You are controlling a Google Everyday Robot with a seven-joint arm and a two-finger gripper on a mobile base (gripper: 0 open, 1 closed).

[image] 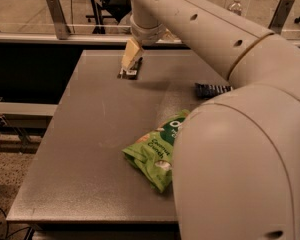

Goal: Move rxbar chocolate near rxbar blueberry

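Note:
The rxbar chocolate (128, 73), a small dark bar with a white patch, lies on the far left part of the grey table (90, 149). My gripper (131, 55) hangs right over it, covering its far end; I cannot tell whether it touches the bar. The rxbar blueberry (212, 89), a dark navy bar, lies to the right of it, partly hidden behind my arm. The two bars are well apart.
A green snack bag (154, 152) lies at the middle front of the table, partly covered by my large cream arm (240, 134), which fills the right side of the view. A rail with metal posts (55, 15) runs behind the table's far edge.

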